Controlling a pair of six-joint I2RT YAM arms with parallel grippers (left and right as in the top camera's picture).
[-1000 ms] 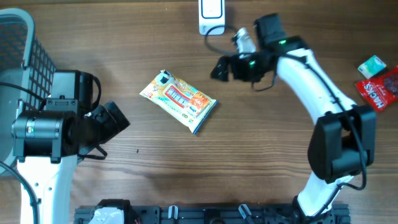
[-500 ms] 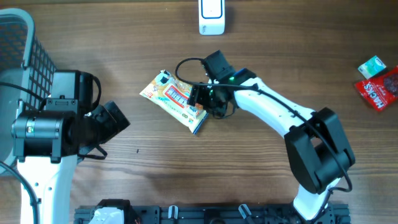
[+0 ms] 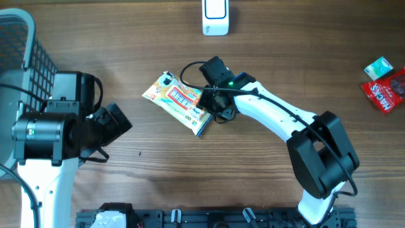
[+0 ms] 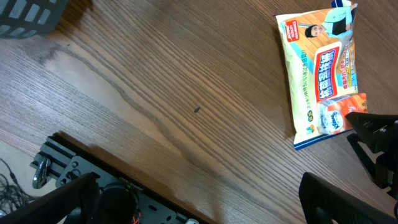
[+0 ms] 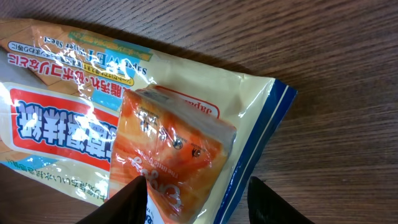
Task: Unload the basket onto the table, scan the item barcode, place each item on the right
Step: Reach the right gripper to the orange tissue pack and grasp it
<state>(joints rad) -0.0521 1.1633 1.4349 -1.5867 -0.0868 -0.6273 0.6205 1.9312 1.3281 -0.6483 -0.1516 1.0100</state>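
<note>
My right tool [image 5: 196, 186] is down over the near end of the wipes packet [image 5: 74, 112]. Its two dark fingertips [image 5: 134, 198] stand at the bottom of the wrist view, on either side of the small orange packet lying on the larger one. They are partly drawn in, but I cannot tell whether they actually pinch the film or only straddle it.

From overhead, that tool [image 3: 210, 104] sits at the packet's [image 3: 180, 101] right end, a little above the middle of the frame. The packet lies flat on the wooden desk [image 3: 190, 171], printed side up and slanting down to the right.

My left tool [image 3: 114, 126] is released, its fingers spread wide, and hangs over bare desk at centre left, well apart from the packet.

At the top centre is the white scanner [image 3: 215, 18]. At the right edge are a red packet [image 3: 386, 90] and a small green one [image 3: 378, 66], just beside each other.

The grey wire basket [image 3: 31, 50] fills the upper left corner. My left arm covers part of it, and I cannot tell what it holds.
</note>
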